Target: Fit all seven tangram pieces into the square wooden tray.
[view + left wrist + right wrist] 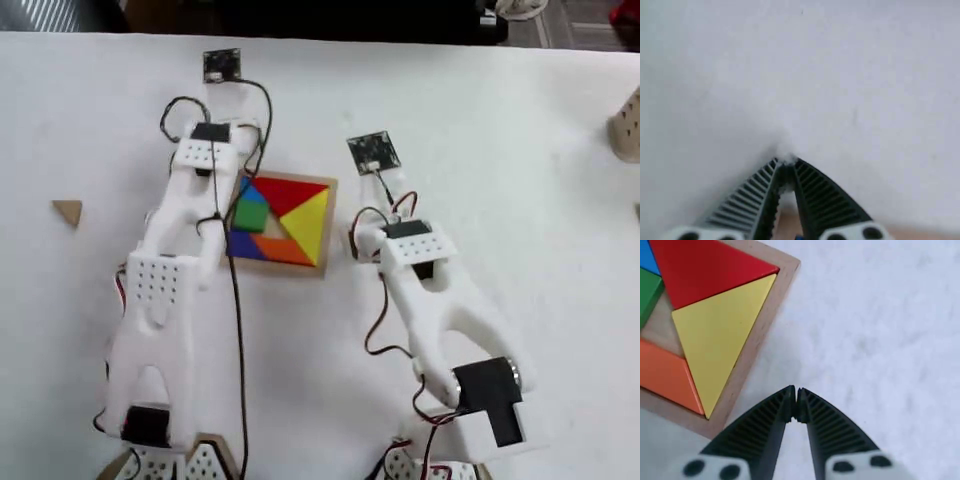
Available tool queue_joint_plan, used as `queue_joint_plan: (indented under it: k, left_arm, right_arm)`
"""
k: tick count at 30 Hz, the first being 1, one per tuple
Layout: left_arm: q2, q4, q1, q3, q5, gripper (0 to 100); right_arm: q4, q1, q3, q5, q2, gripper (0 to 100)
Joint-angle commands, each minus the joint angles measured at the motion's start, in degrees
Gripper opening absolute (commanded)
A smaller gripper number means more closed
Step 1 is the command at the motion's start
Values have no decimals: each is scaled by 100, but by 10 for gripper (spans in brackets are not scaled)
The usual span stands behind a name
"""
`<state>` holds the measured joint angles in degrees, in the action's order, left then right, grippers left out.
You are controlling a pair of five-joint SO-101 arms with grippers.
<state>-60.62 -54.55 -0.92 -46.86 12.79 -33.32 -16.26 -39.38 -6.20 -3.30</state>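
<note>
Right pincer (796, 402) first: its ribbed black fingers are pressed together at the tips with nothing between them, low over the white table (500, 150). The square wooden tray (760, 345) lies just beside it, on its left, with one corner nearest the closed tips. Inside the tray, the yellow triangle (722, 335) is the piece closest to this pincer, lying along the near rim. The red triangle (705, 270) touches it on the far side and an orange piece (662, 372) sits against its other edge. Farther in there is a green piece (252, 214) and a blue one (240, 243), plus a patch of bare wood (660, 330) in the middle. Over to the left pincer (785, 162): tips together too, gripping nothing, plain table under it. From above, the left arm (165, 290) overlaps the tray's other side, and a small tan triangle (68, 211) lies well apart beyond that arm.
</note>
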Motion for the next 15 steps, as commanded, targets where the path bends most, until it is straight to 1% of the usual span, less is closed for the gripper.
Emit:
queue_joint_plan:
  k: [1,4,6,9,12,15]
  left_arm:
    - [101,-1451,-84,-738,-246,22]
    - [101,-2110,-215,-756,-1310,21]
    - [101,-2435,-347,-747,-1793,20]
    - [75,-2620,-497,-747,-1793,20]
    - [66,-2629,-497,-747,-1380,20]
    - [75,-2716,-497,-747,-1204,20]
  right_arm:
    - [119,75,53,-114,-251,18]
    - [119,75,53,-114,-251,18]
    - [119,75,53,-114,-251,18]
    - [119,84,53,-114,-251,18]
    - [119,92,53,-114,-242,18]
    - [119,92,53,-114,-242,18]
